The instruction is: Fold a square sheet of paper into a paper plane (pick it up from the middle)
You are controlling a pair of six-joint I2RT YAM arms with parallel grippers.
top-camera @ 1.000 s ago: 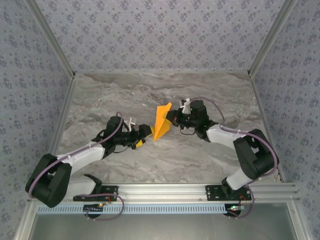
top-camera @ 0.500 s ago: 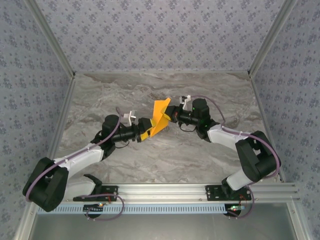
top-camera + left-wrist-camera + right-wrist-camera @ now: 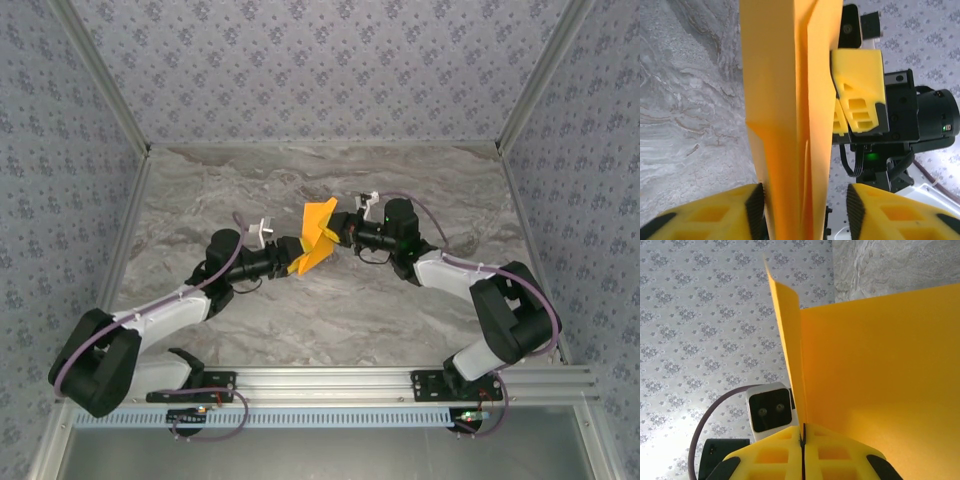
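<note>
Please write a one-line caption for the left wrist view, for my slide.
The open left gripper straddles the folded bright orange paper plane, pinched by the shut right gripper.

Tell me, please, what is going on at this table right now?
Two robot arms are working a partly folded orange paper plane, held up over the middle of the marble table. The right gripper is shut on one edge of it and carries it. The left gripper has a finger on either side of the opposite end, jaws apart, not yet pinching.
</note>
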